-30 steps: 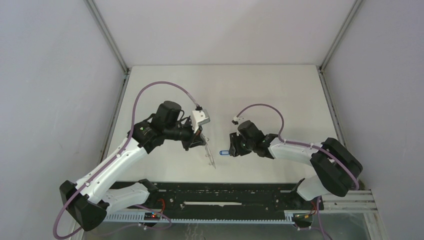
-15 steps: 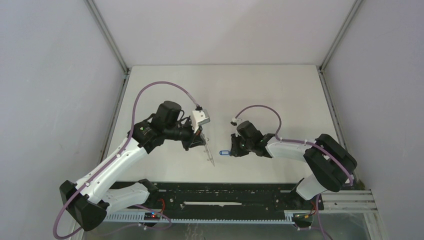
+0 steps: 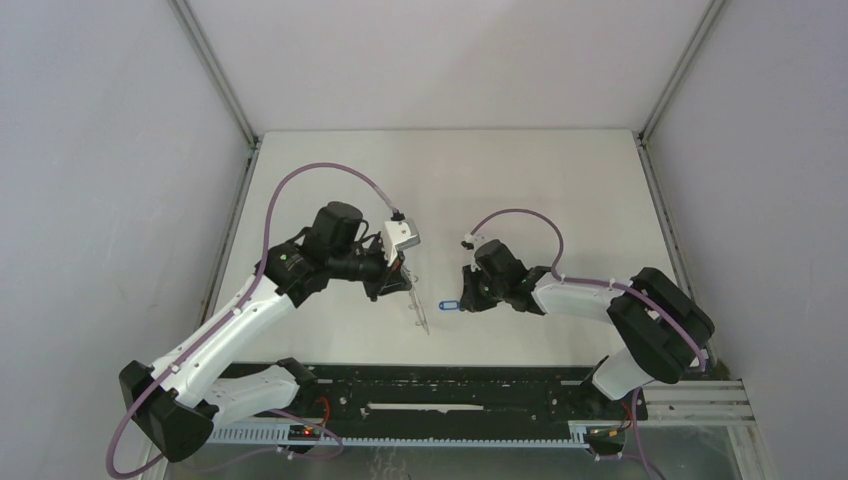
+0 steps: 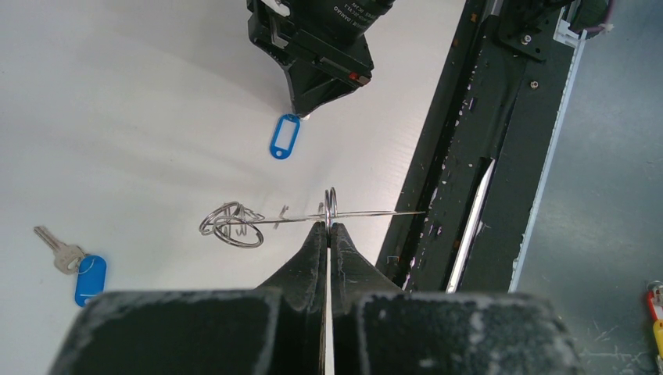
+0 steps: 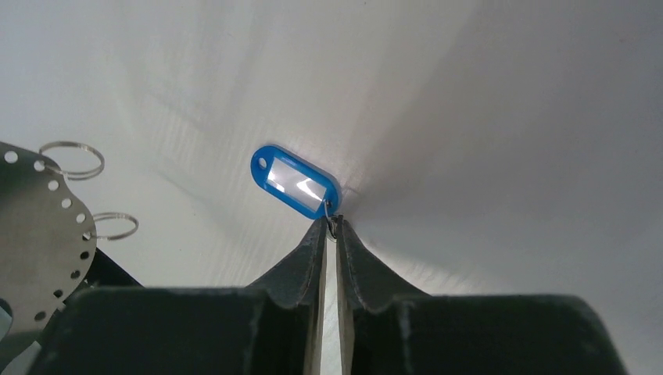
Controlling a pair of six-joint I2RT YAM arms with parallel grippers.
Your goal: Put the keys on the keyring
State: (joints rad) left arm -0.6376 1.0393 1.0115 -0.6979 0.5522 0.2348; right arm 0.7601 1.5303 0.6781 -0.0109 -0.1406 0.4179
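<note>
My left gripper (image 4: 328, 224) is shut on the rim of the keyring (image 4: 375, 212), a thin grey plate seen edge-on, with wire loops (image 4: 231, 225) bunched at its far end. In the top view the keyring (image 3: 421, 312) stands on edge below the left gripper (image 3: 402, 284). My right gripper (image 5: 331, 223) is shut on the small metal end of a key with the lighter blue tag (image 5: 295, 185), held low over the table just right of the keyring (image 5: 35, 234). The tag (image 3: 449, 305) shows between both grippers. The second key, with a darker blue tag (image 4: 89, 279), lies on the table.
A black rail (image 3: 450, 385) runs along the table's near edge, close under the keyring; it also shows in the left wrist view (image 4: 485, 156). Grey enclosure walls (image 3: 120, 150) stand on the left, right and back.
The right arm has shifted slightly left, but the tagged key has stayed where it was. The left arm and the keyring have not moved.
</note>
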